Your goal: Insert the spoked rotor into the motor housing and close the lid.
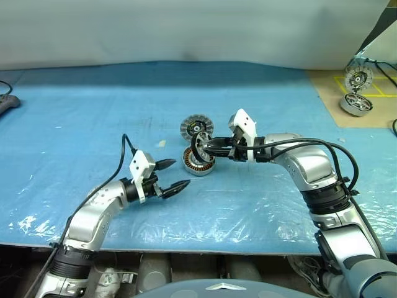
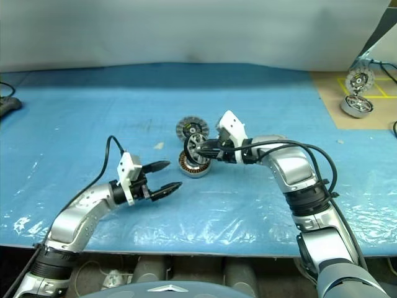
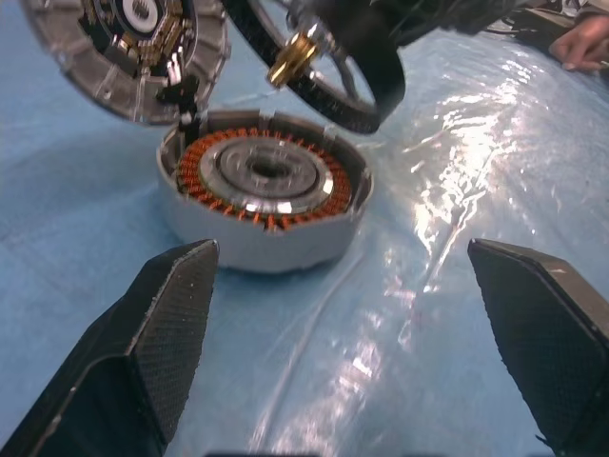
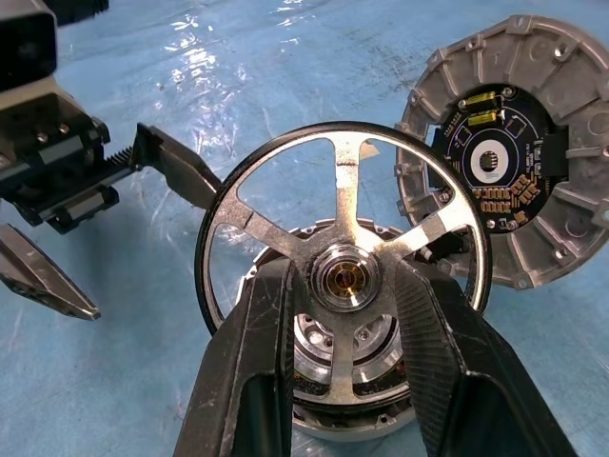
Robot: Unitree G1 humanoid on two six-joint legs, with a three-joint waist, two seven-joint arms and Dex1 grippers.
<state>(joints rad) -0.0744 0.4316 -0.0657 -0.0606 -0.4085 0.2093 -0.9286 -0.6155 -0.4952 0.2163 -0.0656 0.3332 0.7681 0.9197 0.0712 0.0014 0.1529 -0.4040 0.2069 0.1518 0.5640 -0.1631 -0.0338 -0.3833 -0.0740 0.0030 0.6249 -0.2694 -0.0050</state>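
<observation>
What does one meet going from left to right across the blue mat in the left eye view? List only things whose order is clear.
Left gripper → motor housing → right gripper's white wrist mount → spare motor unit on the brown board.

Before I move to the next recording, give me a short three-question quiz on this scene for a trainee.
1. True or false: the right gripper is shut on the spoked rotor.
2. Where is the lid? A) closed on the motor housing; B) lying open, ribbed face up, beside the housing; C) in the left gripper.
3. What shows inside the open housing?

Key: 1. True; it grips the hub and holds the rotor above the housing. 2. B. 3. A ring of copper windings around a pale centre.
</observation>
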